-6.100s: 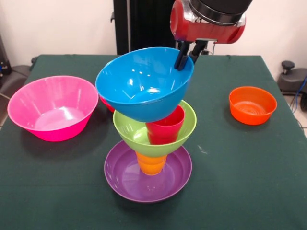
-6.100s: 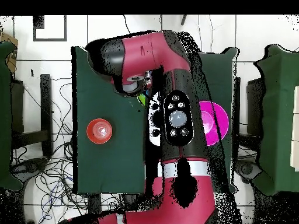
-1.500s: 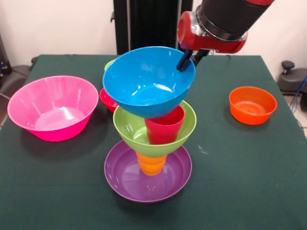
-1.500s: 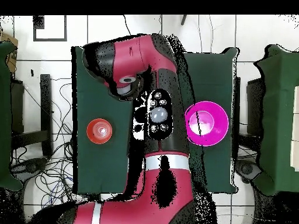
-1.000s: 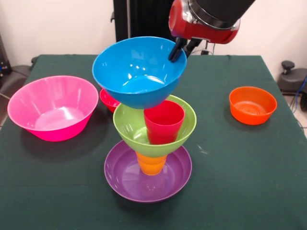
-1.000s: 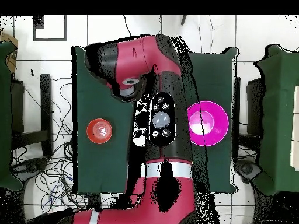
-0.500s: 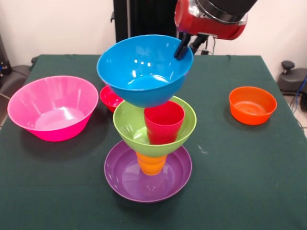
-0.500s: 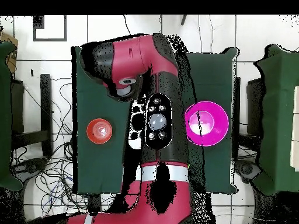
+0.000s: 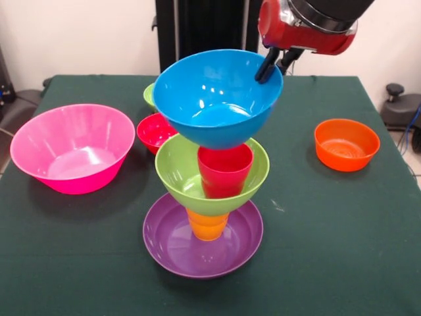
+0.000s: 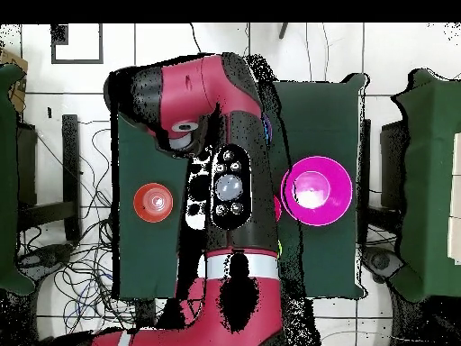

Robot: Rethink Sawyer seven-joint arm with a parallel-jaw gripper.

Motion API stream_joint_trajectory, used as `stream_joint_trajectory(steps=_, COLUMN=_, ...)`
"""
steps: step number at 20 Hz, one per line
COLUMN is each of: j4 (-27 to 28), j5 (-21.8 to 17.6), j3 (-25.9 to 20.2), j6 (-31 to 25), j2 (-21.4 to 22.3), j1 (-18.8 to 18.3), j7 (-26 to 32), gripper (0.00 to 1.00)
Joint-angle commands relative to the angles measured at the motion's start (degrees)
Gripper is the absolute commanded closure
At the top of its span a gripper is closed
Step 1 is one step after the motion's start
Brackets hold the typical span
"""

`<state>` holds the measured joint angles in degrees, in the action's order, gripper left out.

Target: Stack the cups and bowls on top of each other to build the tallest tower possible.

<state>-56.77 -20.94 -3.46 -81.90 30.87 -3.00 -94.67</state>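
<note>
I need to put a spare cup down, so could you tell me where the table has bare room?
Free: the front corners beside the purple bowl, and the stretch between the tower and the orange bowl. Crowded: between the pink bowl and the tower.

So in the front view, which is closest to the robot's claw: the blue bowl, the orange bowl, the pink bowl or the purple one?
1. Blue bowl: the gripper pinches its rim.
2. Orange bowl: lower right.
3. Purple bowl at the tower's base and pink bowl far left: too close to call.
</note>
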Motion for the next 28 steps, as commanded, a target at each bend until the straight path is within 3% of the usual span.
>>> stream_joint_trajectory(steps=1, j4=1.3, j5=-0.4, j3=-1.2, j6=3.6, j2=-4.6, j1=0.4, j7=-8.7, gripper=1.00)
stream_joint_trajectory(steps=28, j4=7.3, j5=1.1, j3=-0.2, j6=2.9, j2=-9.4, j1=1.9, j7=-9.2, gripper=1.00)
